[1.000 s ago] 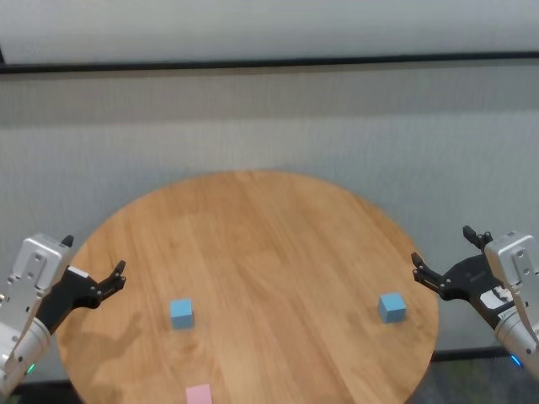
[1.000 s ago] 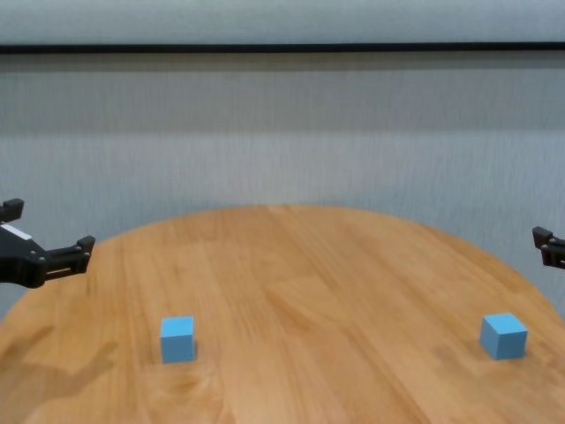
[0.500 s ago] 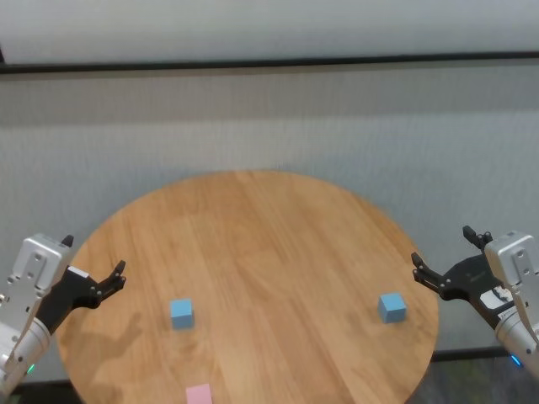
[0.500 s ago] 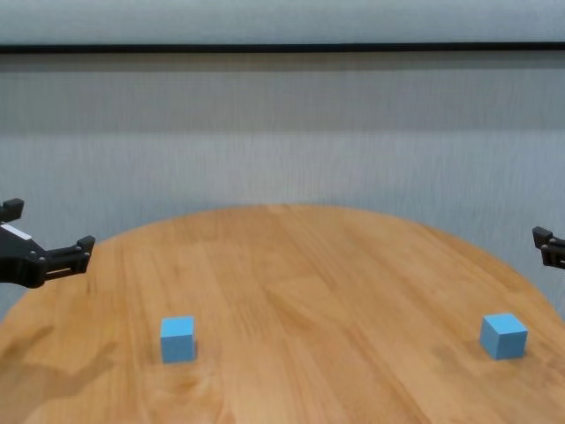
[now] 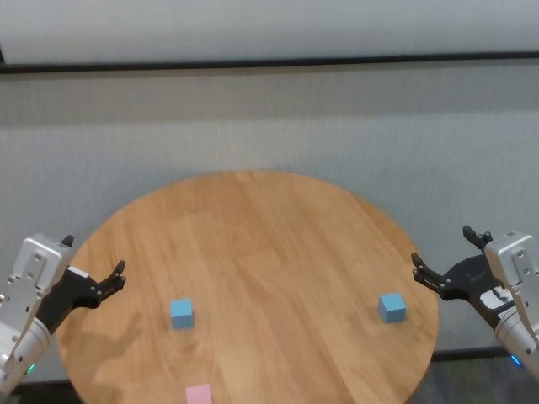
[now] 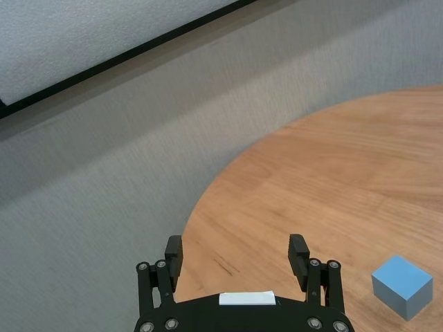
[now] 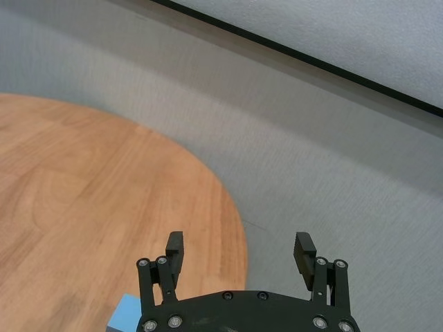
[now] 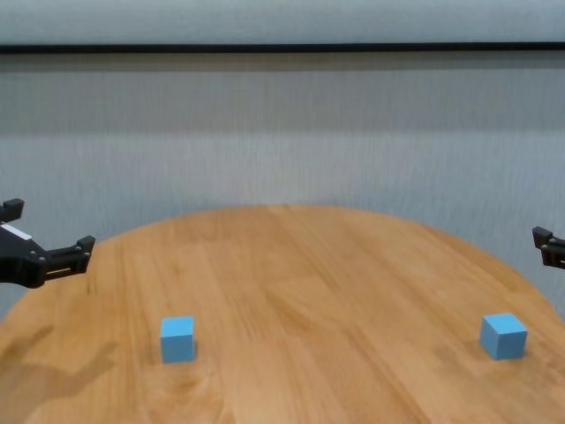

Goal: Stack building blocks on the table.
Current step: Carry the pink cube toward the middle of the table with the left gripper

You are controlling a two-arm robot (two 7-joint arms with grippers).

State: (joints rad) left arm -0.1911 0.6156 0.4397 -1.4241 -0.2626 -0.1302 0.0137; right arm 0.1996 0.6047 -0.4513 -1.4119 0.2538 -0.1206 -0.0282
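Observation:
Three building blocks lie apart on the round wood table (image 5: 269,236). One light blue cube (image 5: 181,312) sits at the front left and also shows in the chest view (image 8: 177,339) and the left wrist view (image 6: 402,286). The other light blue cube (image 5: 391,306) sits near the right edge, also seen in the chest view (image 8: 503,335). The pink cube (image 5: 199,394) lies at the near edge. My left gripper (image 5: 94,254) hovers open and empty over the table's left edge. My right gripper (image 5: 442,245) hovers open and empty just off the right edge.
A grey wall with a dark horizontal stripe (image 5: 269,63) stands behind the table. Grey floor shows past the table's rim (image 7: 239,235) at the lower right.

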